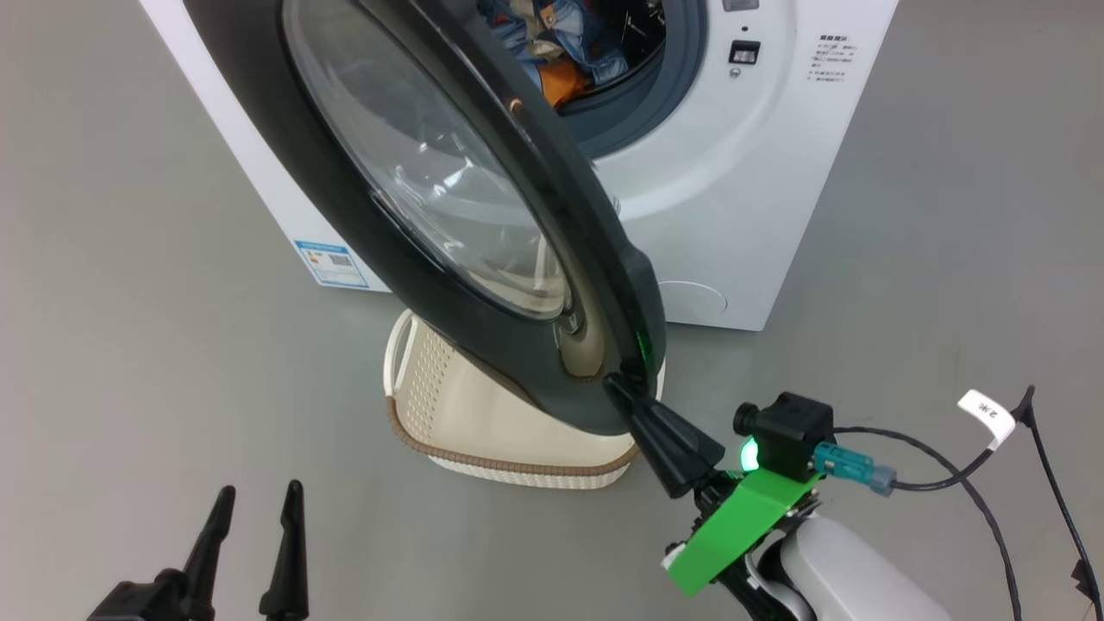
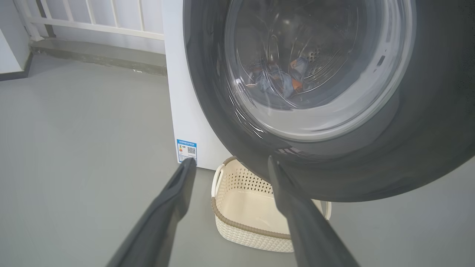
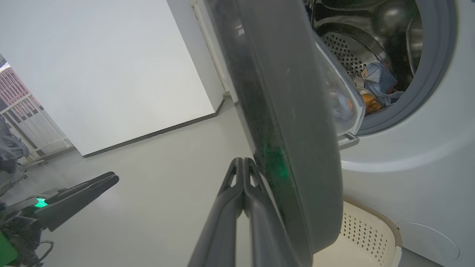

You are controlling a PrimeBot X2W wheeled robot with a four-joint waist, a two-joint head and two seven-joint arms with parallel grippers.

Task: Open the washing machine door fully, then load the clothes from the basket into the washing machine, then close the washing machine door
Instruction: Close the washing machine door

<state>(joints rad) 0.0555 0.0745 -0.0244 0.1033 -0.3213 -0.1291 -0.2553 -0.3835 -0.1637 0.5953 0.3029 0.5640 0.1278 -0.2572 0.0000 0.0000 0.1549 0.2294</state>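
Washing machine door (image 1: pixel 431 172) is ajar, its long axis running upper-left to lower-centre of the head frame, hiding most of basket (image 1: pixel 517 468). Clothes (image 1: pixel 569 43) sit inside washing machine (image 1: pixel 742 172), top centre, cut off. Blue label (image 1: pixel 332 263) text is unreadable. Right gripper (image 1: pixel 623 384) jaws are closed and empty, tips on the door edge. Left gripper (image 1: pixel 261 490) jaws are spread wide and empty, lower left.

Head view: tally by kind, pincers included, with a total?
washing machine: 1
washing machine door: 1
basket: 1
clothes, one heap: 1
blue label sticker: 1
pincers, left pincer and right pincer: 2
Total: 7
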